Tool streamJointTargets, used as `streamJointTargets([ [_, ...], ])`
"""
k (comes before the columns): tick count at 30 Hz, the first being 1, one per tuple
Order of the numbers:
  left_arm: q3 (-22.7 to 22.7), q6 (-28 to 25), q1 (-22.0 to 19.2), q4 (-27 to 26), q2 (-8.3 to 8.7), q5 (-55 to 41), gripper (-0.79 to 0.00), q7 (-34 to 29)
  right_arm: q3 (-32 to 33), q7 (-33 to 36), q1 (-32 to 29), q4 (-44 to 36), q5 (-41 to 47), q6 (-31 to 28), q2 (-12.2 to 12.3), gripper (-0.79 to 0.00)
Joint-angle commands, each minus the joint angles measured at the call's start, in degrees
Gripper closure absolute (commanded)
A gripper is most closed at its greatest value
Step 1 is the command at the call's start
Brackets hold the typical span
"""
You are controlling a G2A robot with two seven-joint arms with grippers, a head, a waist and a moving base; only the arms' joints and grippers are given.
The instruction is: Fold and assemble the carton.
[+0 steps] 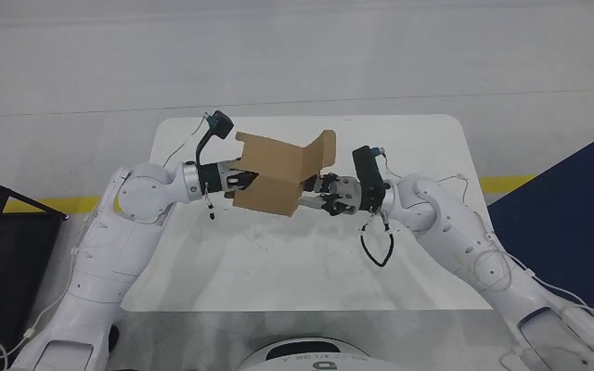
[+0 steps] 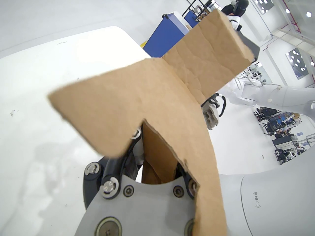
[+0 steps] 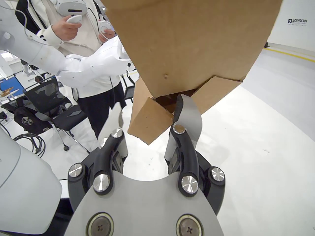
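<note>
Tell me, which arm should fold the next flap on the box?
Probably the right arm. Its jaws are open at the loose flaps of the carton, while the left arm has its jaws shut on it, holding it over the table.

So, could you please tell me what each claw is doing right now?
Left claw: closed on the carton.
Right claw: open around a carton corner.

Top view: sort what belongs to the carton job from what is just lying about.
Job: carton, held off the table; left gripper, shut on it; right gripper, open at its corner.
Lying about: blue panel; yellow floor line.
</note>
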Motion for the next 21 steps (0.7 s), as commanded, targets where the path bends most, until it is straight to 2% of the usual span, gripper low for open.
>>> streamJointTargets([
  [1,0.00,-0.07,-0.15,0.19,0.05,-0.30,0.000,-0.02,-0.67,0.57,0.60,0.29,1.67,0.00,0.29,-0.280],
  [13,0.00,0.60,-1.40,1.87,0.26,-2.86,0.000,-0.56,-2.47,0.60,1.74,1.43,5.01,0.00,2.01,-0.305],
  [21,0.24,1.42,-2.41,3.07,0.33,-3.86,0.000,-0.77,-2.51,-1.34,1.34,0.76,5.75,0.00,3.50,-0.277],
])
